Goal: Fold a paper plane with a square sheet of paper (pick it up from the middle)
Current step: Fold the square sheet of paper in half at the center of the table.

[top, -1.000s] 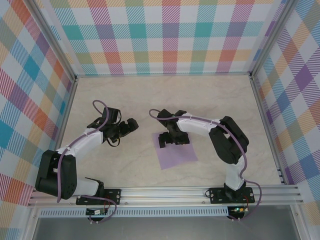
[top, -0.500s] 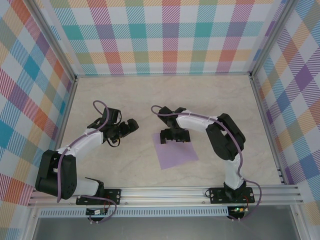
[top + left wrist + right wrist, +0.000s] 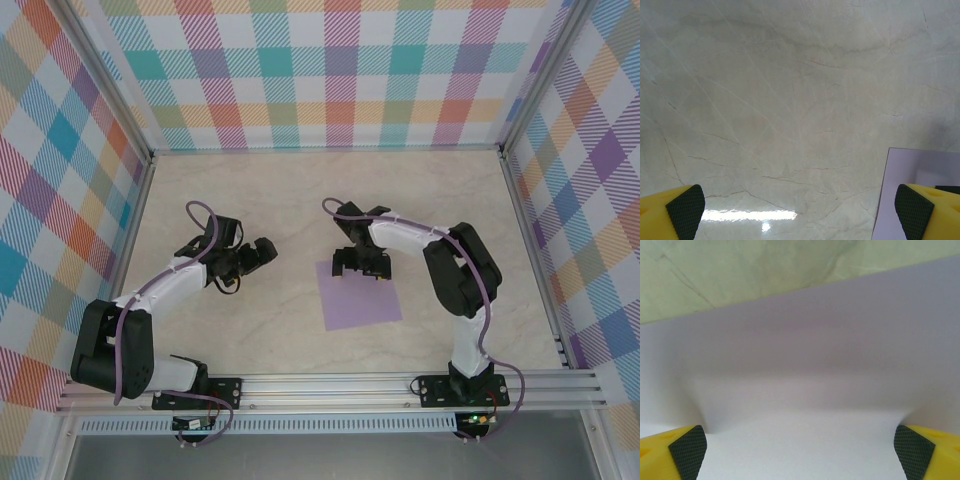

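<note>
Simply one square sheet of paper (image 3: 362, 300), two gaping end effectors (image 3: 266, 250) (image 3: 360, 270).

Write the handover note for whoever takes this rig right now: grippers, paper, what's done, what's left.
Left gripper: open, holding nothing, over bare table to the left of the paper.
Right gripper: open, low over the far edge of the square sheet of paper, with one finger toward each side of it. Whether the fingers touch the paper cannot be told.
Paper: lies flat on the table in front of the right arm, with no crease visible.
Done: no fold made, and the sheet is not picked up.
Left: take the sheet from its middle, then make every fold of the plane.
</note>
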